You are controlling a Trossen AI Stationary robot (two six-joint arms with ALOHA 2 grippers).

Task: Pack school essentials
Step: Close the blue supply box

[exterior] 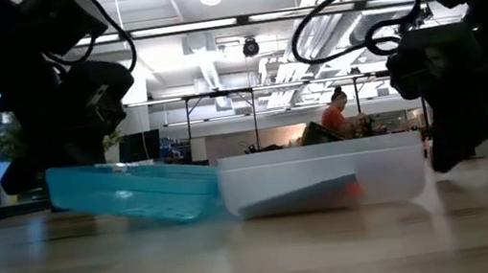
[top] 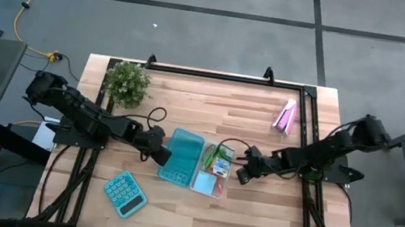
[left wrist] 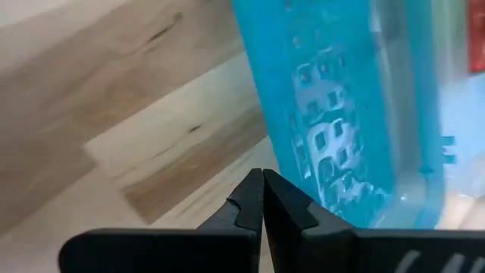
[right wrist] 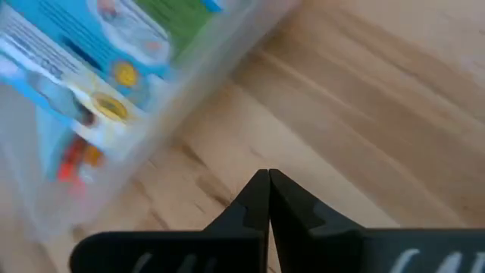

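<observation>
A clear plastic box [top: 211,171] stands mid-table, holding a green-and-blue crayon box [top: 220,161] [right wrist: 91,53] and a light-blue note pad [top: 204,181]. Its translucent blue lid [top: 181,156] [left wrist: 341,114] lies tilted at the box's left side, its left edge raised off the table, its right edge against the box. My left gripper [top: 163,156] [left wrist: 263,176] is shut, low over the wood right at the lid's left edge. My right gripper [top: 243,174] [right wrist: 268,176] is shut, low over bare wood just right of the box [right wrist: 151,129], holding nothing. My left gripper's shut fingertips [left wrist: 250,193] point down at a slant from the table's left, right beside the lid's left edge [left wrist: 284,171]. Whether they touch it I cannot tell.
A teal calculator [top: 125,194] lies near the front left. A small potted plant [top: 127,82] stands at the far left, and a pink-and-purple tube [top: 286,117] lies at the far right. Bare wood stretches in front of the box and behind it.
</observation>
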